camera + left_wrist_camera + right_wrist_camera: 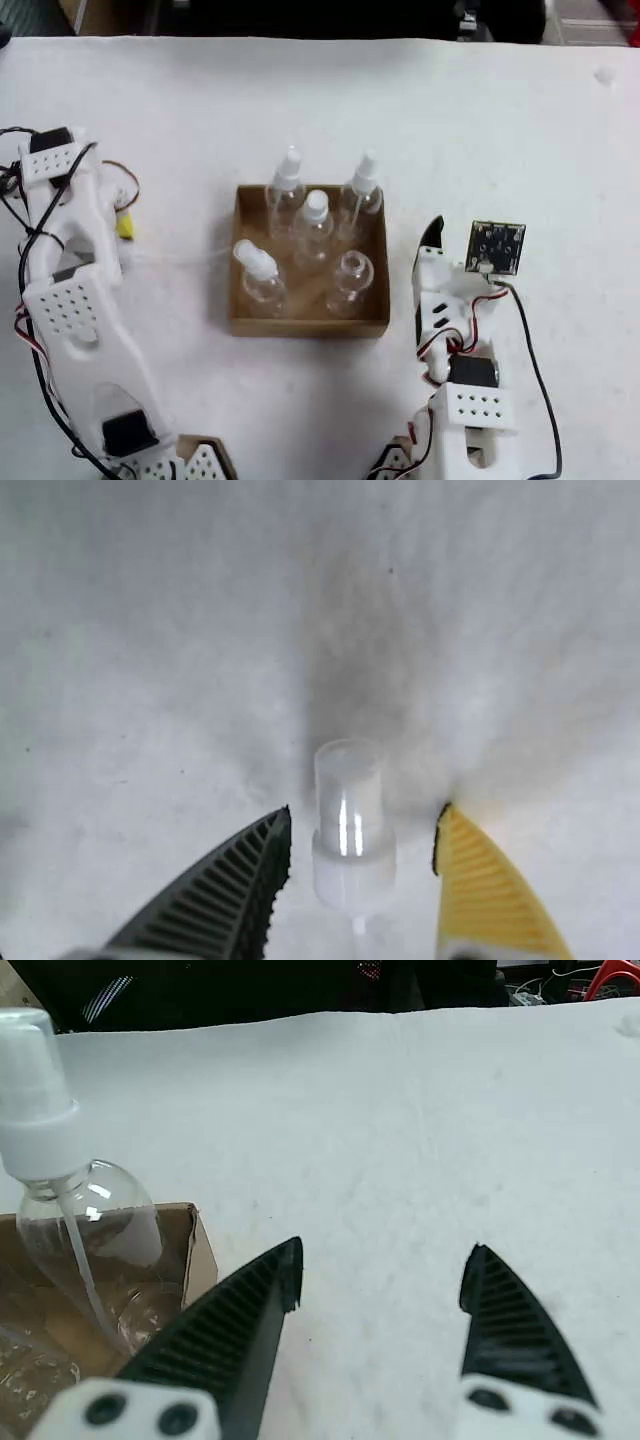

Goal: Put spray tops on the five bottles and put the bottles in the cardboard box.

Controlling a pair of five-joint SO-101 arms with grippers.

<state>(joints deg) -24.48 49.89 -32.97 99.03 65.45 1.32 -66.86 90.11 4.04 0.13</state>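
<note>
The cardboard box (pixel 236 262) stands in the middle of the table and holds five clear bottles. Spray tops are on the bottles at the back left (pixel 287 190), back right (pixel 362 188), centre (pixel 315 225) and front left (pixel 258 275). The front right bottle (pixel 352 275) has a bare neck. A loose white spray top (pixel 350 820) lies on the table between the fingers of my left gripper (pixel 365 820), which is open around it, left of the box (pixel 122 228). My right gripper (pixel 386 1252) is open and holds nothing, just right of the box (pixel 432 232), beside a capped bottle (pixel 60 1170).
White cloth covers the table (pixel 500 120). A small camera board (pixel 496 246) sits on the right arm beside the box. Wires trail along the left arm (pixel 25 230) and the right arm (pixel 530 370). Open room lies behind the box and at the far right.
</note>
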